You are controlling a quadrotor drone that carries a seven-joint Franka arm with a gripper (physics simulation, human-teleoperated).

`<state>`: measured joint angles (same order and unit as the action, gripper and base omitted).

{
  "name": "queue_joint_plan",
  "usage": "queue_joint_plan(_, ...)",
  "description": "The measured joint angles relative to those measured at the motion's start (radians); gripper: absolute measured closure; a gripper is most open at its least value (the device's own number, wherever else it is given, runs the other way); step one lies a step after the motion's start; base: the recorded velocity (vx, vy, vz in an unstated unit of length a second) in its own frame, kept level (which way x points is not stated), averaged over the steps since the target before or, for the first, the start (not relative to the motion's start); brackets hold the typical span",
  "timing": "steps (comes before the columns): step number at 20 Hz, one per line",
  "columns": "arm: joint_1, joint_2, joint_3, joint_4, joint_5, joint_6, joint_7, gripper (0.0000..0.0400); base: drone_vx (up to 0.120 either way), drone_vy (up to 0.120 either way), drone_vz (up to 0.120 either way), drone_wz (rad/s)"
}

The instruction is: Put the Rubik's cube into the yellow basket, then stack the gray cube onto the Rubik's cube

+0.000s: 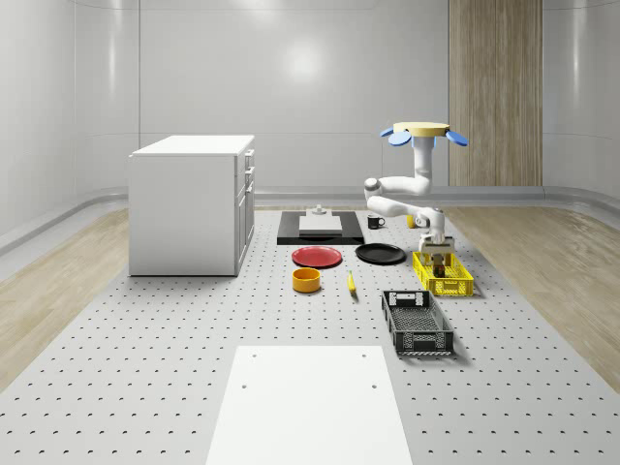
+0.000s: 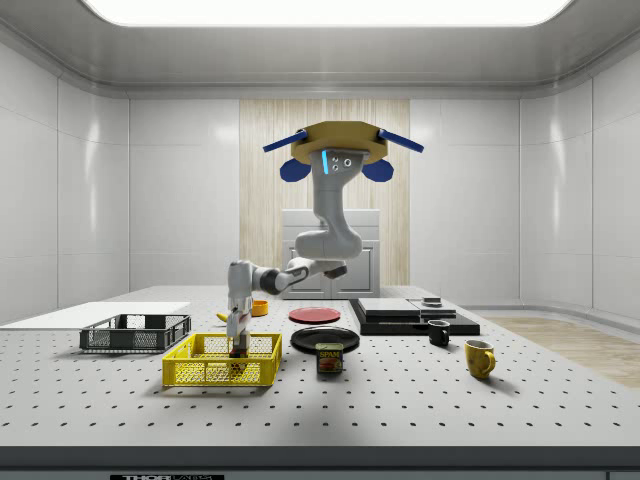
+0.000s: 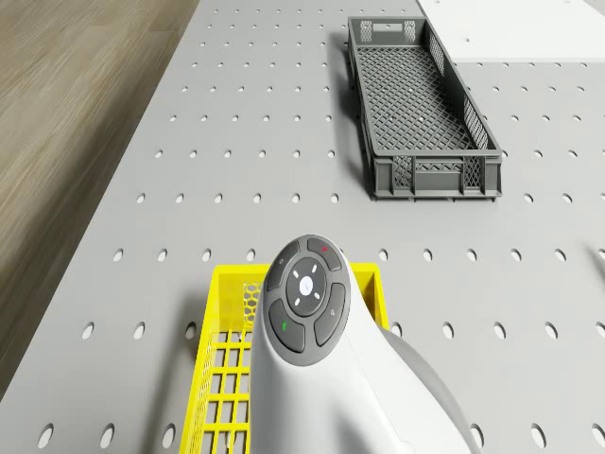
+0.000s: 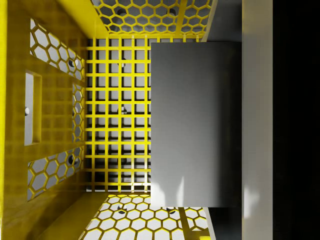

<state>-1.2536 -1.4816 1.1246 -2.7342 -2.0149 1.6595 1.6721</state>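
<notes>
- Your drone (image 2: 335, 150) hovered above the table beside the yellow basket (image 2: 200, 375), with the arm bent down into it.
- Your gripper (image 2: 238, 345) was low inside the basket, between its walls.
- The fingers looked clamped on the gray cube (image 4: 195, 125). One finger (image 4: 257, 125) lay flush against its side in the wrist view.
- The gray cube hung over the basket's grid floor, off to one side rather than centred.
- I couldn't tell whether the Rubik's cube sat under it, because the gray cube covered that patch.
- Risk: if you let go without the Rubik's cube squarely below, the gray cube would land on the floor or tip off an edge.
- Risk: hover drift would drag the cube or finger into the near basket wall and shove the light basket.
- Risk: pushing down too far would press the stack and jolt the drone.
- Risk: a skewed lift-out could catch the rim.
</notes>
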Motion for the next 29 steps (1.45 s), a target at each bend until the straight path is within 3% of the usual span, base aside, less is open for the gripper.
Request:
queue_joint_plan(7,-0.008,0.007,0.007,-0.004,0.004,-0.010,0.011,0.0150,0.000,0.000,0.000,0.000)
queue_joint_plan(11,-0.010,0.009,0.008,-0.005,0.004,-0.013,0.013,0.0060,0.000,0.000,0.000,0.000)
queue_joint_plan(15,-0.010,0.011,0.008,-0.005,0.004,-0.015,0.014,0.0022,0.000,0.000,0.000,0.000)
queue_joint_plan(29,0.001,0.008,0.068,-0.030,0.059,-0.043,0.016,0.0001,0.000,0.000,0.000,0.000)
